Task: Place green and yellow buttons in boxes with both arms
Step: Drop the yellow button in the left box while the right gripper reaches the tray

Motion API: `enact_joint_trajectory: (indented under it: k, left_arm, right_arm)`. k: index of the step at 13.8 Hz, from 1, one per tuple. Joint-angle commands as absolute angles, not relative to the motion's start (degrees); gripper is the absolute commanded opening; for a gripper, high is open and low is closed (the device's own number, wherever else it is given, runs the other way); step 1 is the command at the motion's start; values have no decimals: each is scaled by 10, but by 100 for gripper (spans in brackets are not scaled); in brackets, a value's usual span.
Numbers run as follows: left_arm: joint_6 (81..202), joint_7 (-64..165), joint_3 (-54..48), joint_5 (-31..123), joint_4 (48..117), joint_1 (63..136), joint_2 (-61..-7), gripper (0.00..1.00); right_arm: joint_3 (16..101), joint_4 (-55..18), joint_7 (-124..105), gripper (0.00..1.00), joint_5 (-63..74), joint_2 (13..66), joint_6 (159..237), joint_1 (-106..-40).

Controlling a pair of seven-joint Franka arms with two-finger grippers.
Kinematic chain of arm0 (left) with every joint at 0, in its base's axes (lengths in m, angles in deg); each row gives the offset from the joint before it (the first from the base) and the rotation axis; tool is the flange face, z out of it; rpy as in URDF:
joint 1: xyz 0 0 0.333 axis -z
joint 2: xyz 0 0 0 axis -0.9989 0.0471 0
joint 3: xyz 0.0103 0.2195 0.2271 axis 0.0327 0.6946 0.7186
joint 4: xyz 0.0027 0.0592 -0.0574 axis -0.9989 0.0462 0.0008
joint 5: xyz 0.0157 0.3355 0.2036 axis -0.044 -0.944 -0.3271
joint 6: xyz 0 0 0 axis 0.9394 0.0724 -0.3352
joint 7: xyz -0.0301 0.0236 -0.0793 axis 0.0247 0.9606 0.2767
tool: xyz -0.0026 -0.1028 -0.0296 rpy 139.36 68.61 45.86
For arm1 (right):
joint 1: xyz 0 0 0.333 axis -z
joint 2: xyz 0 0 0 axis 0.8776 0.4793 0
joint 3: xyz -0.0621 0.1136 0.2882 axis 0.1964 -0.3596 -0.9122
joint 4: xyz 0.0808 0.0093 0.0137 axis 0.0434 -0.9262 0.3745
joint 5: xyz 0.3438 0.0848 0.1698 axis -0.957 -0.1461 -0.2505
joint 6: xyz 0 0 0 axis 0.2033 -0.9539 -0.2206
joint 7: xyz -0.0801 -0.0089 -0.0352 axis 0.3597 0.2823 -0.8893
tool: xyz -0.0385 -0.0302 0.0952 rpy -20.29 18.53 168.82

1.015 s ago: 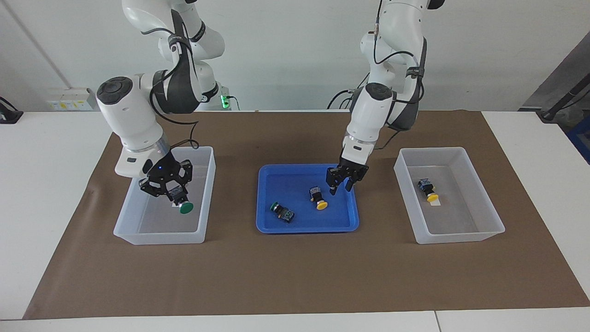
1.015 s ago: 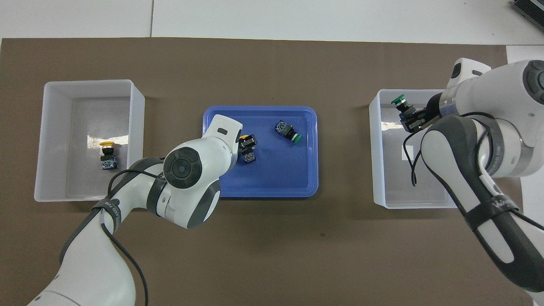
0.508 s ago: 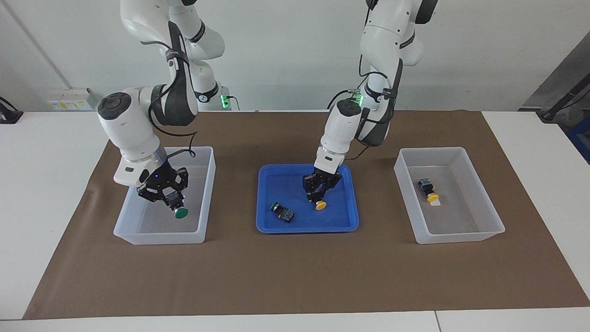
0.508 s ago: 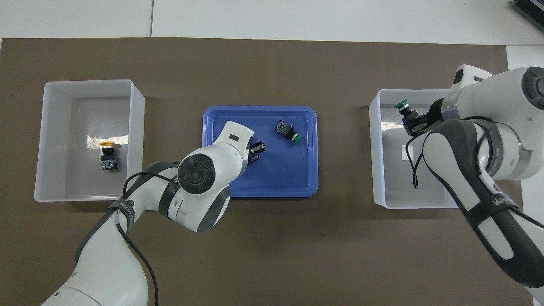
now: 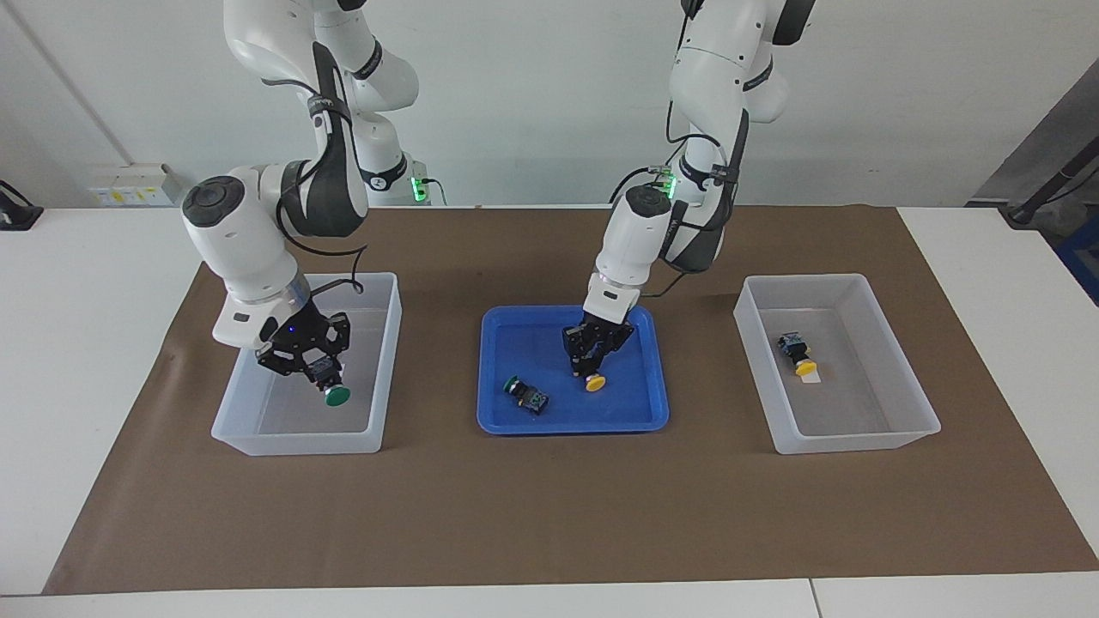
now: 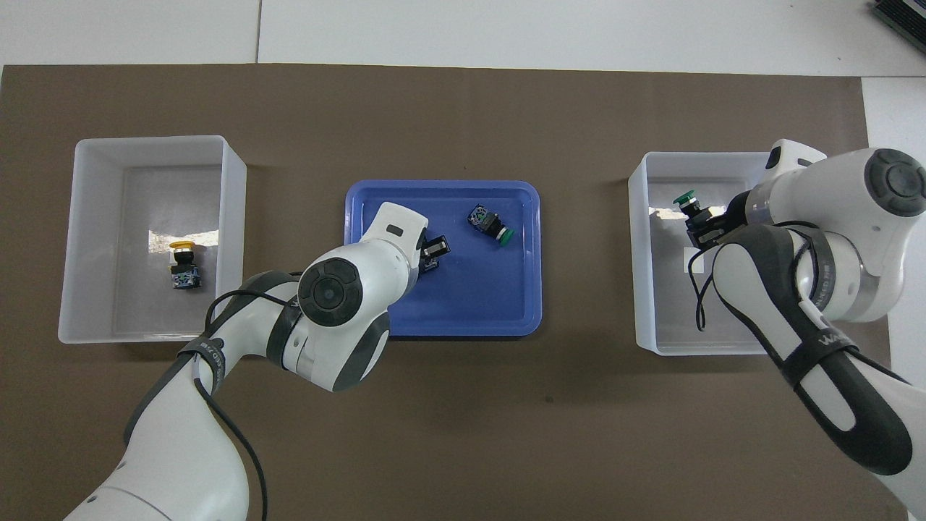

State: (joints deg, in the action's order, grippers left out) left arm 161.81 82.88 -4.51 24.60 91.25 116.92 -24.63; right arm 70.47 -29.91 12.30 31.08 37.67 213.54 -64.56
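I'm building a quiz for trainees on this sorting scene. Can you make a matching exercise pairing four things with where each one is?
Things:
1. loose green button
2. right claw
3. left claw
4. loose yellow button

Places:
A. on the blue tray, untouched
B. in the box at the left arm's end
C. down at a yellow button on the tray
D. holding a green button inside a box

Pairs: 1-A, 2-D, 3-C, 4-B
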Motion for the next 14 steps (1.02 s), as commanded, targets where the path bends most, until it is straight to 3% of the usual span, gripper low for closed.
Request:
enact_joint_trajectory:
  k: [1, 2, 5, 9, 12, 14]
  left_arm:
    - [1573, 821, -39, 254, 881, 1151, -251, 0]
    - [1559, 821, -39, 253, 869, 1139, -255, 0]
    - [1478, 796, -41, 249, 824, 1097, -272, 0]
    - [1399, 693, -43, 251, 819, 1043, -308, 0]
    - [1340, 591, -43, 256, 818, 996, -332, 0]
    - [1283, 518, -43, 256, 805, 959, -343, 0]
  right_arm:
    - [697, -316, 111, 95, 310, 371, 2150, -636]
    - [697, -315, 101, 100, 310, 371, 2148, -635]
    - [697, -295, 97, 100, 309, 364, 2140, -636]
    - [690, -259, -9, 100, 307, 331, 2112, -644]
    - [688, -188, -52, 100, 307, 332, 2043, -679]
    - [686, -176, -54, 100, 307, 338, 2046, -714]
